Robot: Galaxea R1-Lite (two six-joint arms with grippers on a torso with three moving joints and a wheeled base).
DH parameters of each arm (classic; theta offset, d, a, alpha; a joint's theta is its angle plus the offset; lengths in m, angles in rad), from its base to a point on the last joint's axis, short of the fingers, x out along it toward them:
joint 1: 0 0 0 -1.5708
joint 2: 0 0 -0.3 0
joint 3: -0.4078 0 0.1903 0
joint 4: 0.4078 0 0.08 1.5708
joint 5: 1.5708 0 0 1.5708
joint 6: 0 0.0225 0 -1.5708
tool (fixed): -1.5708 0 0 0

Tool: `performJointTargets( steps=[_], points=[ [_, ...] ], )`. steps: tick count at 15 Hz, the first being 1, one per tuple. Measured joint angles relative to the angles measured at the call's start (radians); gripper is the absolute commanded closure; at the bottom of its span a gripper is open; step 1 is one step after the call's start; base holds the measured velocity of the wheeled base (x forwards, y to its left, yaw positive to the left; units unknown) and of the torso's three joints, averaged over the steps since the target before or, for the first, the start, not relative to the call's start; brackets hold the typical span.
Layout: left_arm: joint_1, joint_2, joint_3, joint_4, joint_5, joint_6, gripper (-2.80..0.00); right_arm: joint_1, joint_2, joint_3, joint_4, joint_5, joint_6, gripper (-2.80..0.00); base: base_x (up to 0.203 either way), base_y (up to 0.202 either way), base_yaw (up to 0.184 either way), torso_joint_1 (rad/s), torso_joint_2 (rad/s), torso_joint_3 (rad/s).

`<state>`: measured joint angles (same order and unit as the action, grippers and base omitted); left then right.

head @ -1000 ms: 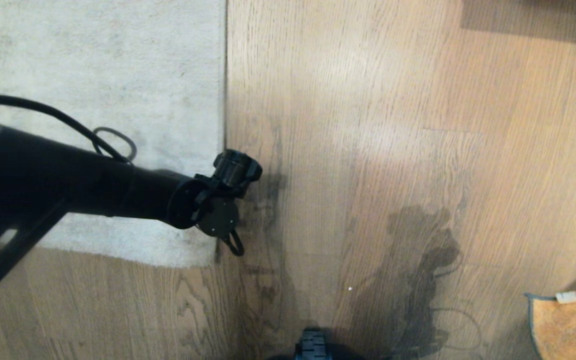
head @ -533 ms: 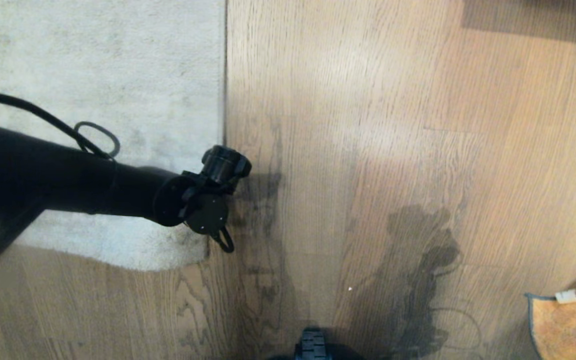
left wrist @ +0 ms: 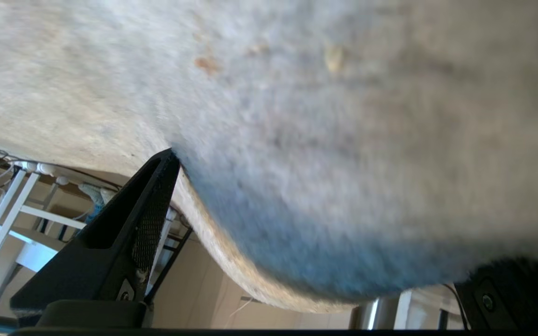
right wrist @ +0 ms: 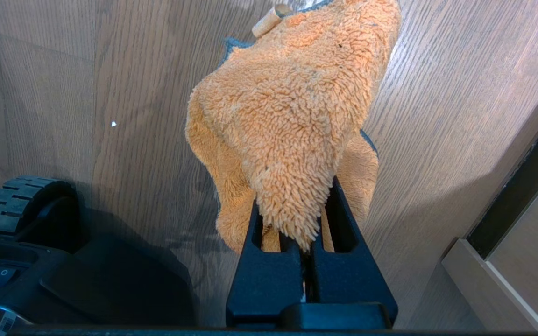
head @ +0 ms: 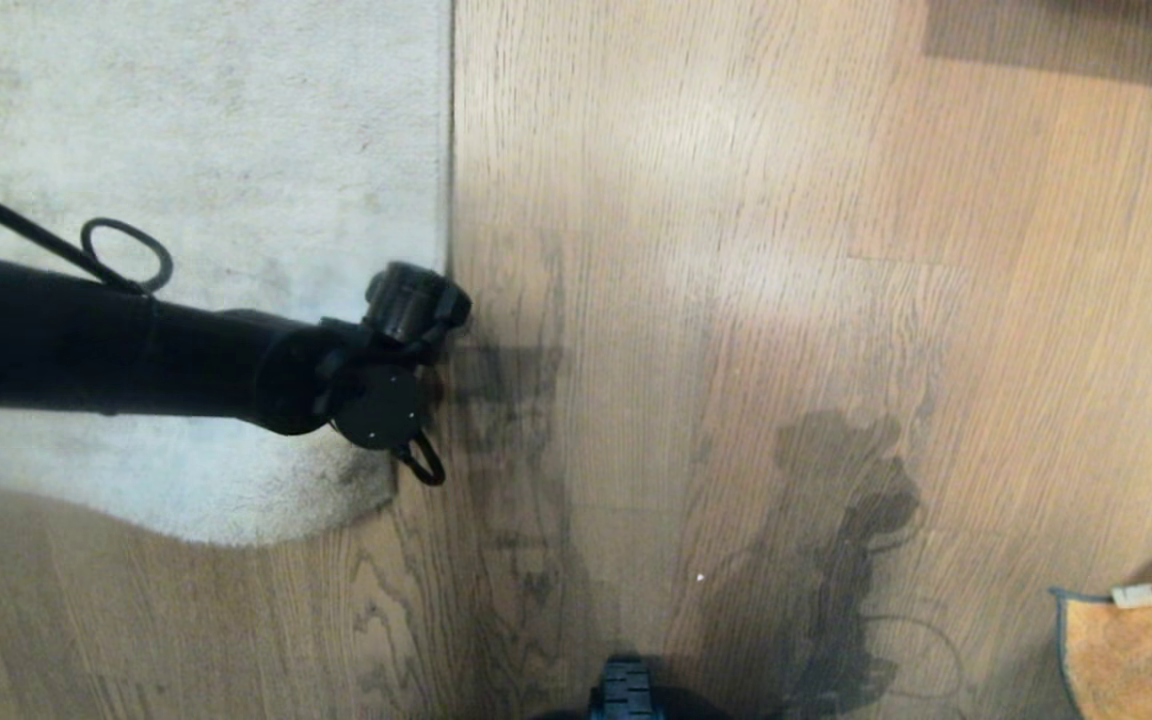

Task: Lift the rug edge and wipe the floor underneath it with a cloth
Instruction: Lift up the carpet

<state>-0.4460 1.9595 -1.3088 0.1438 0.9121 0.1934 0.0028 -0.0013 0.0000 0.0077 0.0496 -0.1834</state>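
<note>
The left claw (head: 406, 400) is working at the near right corner of the rug edge (head: 376, 500), its jaws standing wide apart with the pile bulging between them in the left wrist view, one finger (left wrist: 152, 210) slipped under the lifted border so the beige backing is showing beside it. Nothing is clamped yet, so the rug is riding on that finger rather than being gripped. To do this step well, the claw probably needs to be closing firmly on the corner before rising any further, since a heavy rug resting on one open finger is likely to slide off. The lift should be carrying the corner up and back toward the far left, folding it over itself and baring a good patch of the floor (head: 736, 250). The right claw (right wrist: 304, 242) is waiting at the near right, jaws pressed together on a pinch of the cloth (right wrist: 292, 121), which is hanging from them well above the planks. It should be coming in only once the rug is held steady.
</note>
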Motion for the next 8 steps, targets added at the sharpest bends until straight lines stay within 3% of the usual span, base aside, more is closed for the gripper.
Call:
performJointTargets(
  steps=[8],
  points=[
    [0.006, -0.041, -0.057, -0.002, 0.002, 0.000, -2.80, 0.000, 0.000, 0.000, 0.000, 0.000, 0.000, 0.00, 0.000, 0.000, 0.000, 0.000, 0.00, 0.000]
  ],
)
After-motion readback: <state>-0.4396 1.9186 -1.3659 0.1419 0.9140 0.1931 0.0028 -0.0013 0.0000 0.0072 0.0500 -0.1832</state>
